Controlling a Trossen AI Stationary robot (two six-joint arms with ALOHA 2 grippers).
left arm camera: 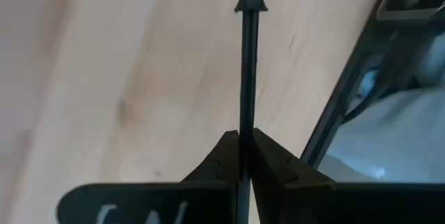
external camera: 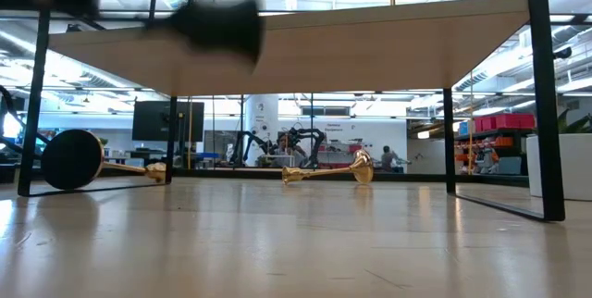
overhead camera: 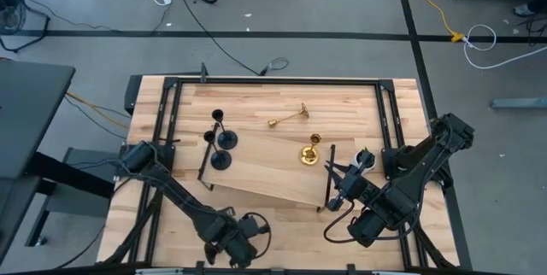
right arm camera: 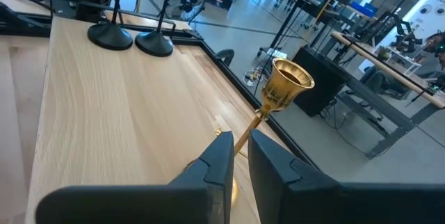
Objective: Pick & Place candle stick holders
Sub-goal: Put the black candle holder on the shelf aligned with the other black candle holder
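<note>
We note a light wooden table [overhead camera: 282, 215] with black bar frames along its edges. A tilted wooden board [overhead camera: 265, 172] on thin black legs stands at centre. On the table at 12 o'clock a gold candlestick [overhead camera: 289, 119] lies on its side. At 3 o'clock, by the board's end, sits a small white pot [overhead camera: 362, 157].

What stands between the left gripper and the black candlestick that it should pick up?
Nothing visible stands between them: the left gripper is shut on the thin stem of the black candlestick.
</note>
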